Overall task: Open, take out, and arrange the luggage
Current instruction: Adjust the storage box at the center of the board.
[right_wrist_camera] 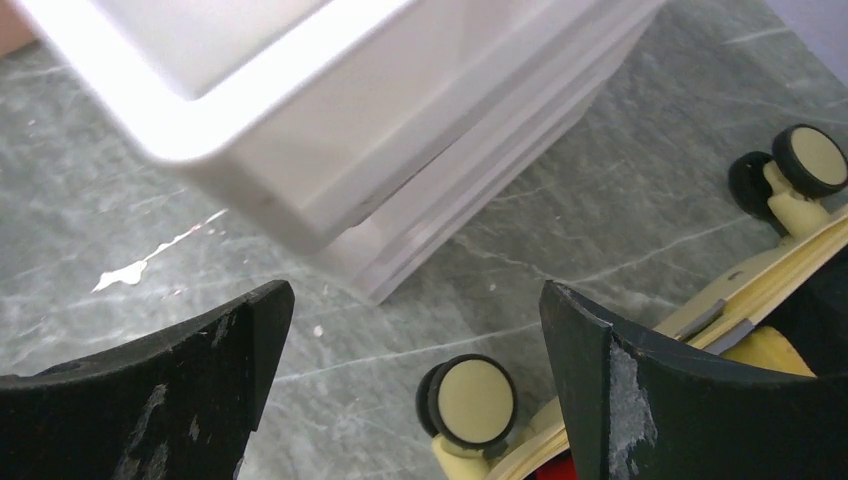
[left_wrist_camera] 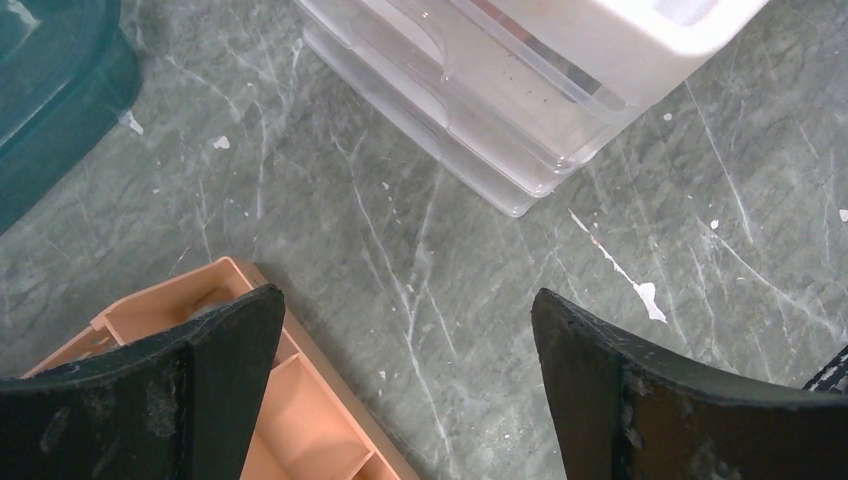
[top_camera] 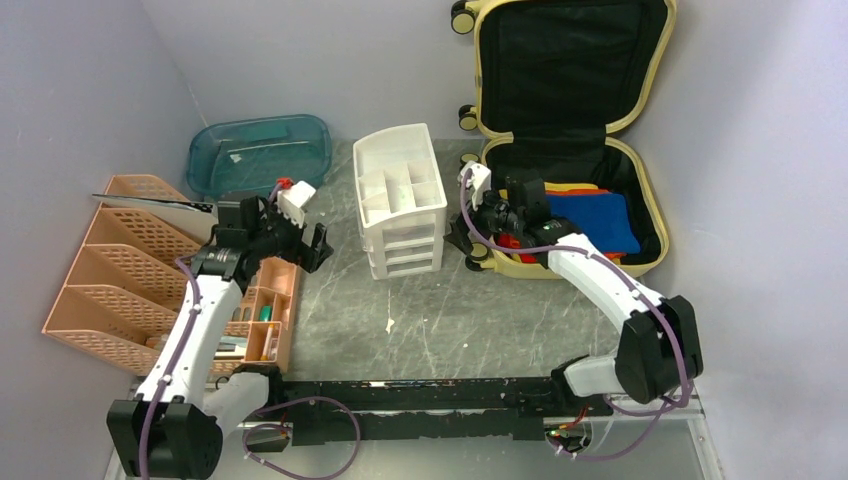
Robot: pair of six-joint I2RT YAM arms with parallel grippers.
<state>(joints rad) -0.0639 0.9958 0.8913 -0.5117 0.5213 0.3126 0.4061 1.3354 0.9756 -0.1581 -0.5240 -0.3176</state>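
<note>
The pale yellow luggage point(top_camera: 650, 205) lies open at the far right, its lid up against the wall, black lining showing. Blue, red and yellow items point(top_camera: 595, 222) lie in its lower half. My right gripper point(top_camera: 478, 232) is open and empty at the luggage's near left corner, above a black-and-yellow wheel point(right_wrist_camera: 470, 402); the yellow rim point(right_wrist_camera: 760, 290) shows in the right wrist view. My left gripper point(top_camera: 312, 248) is open and empty over the table, above the corner of the orange organizer point(left_wrist_camera: 300, 420).
A white drawer unit point(top_camera: 402, 200) stands mid-table between the arms, also in the left wrist view point(left_wrist_camera: 520, 90) and the right wrist view point(right_wrist_camera: 330, 110). A teal tray point(top_camera: 260, 152) sits at the back left. An orange file rack point(top_camera: 120, 265) and compartment tray point(top_camera: 265, 320) stand left.
</note>
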